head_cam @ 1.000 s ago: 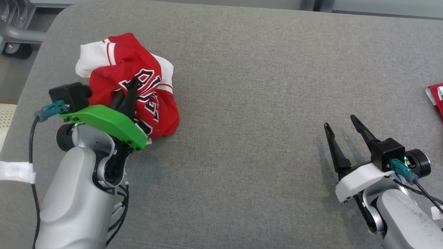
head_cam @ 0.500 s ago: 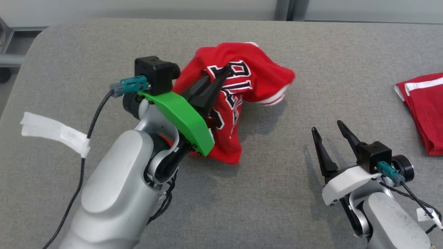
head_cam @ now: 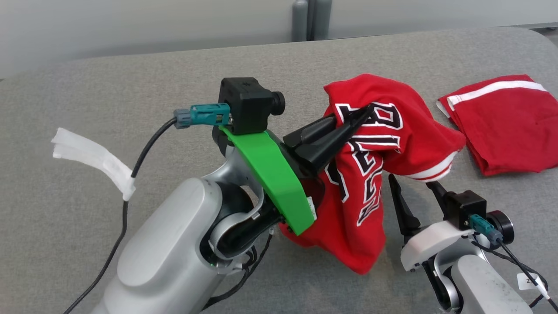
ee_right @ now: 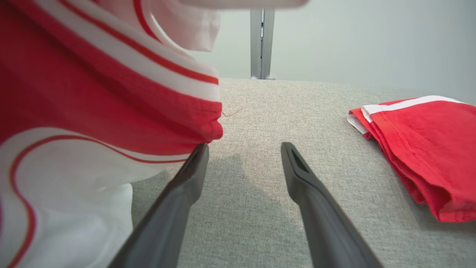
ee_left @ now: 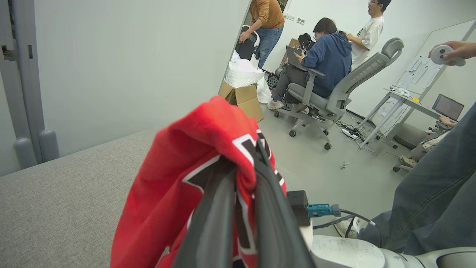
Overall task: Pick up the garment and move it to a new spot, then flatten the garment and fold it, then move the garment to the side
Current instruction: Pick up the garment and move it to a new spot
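Garment (head_cam: 370,174), clamped in our left gripper (head_cam: 364,114), hangs over the grey table (head_cam: 130,87); our right gripper (ee_right: 244,146) gapes empty above it. Left wrist view adds people (ee_left: 327,56) beyond the table's edge; open surface runs leftward.

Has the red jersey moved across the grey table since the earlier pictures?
Yes. The shut left hand has carried the red jersey to the right, toward the folded red cloth, beside which it now hangs.

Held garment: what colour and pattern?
Red garment with black-and-white lettering and white striped trim; the head view shows it best.
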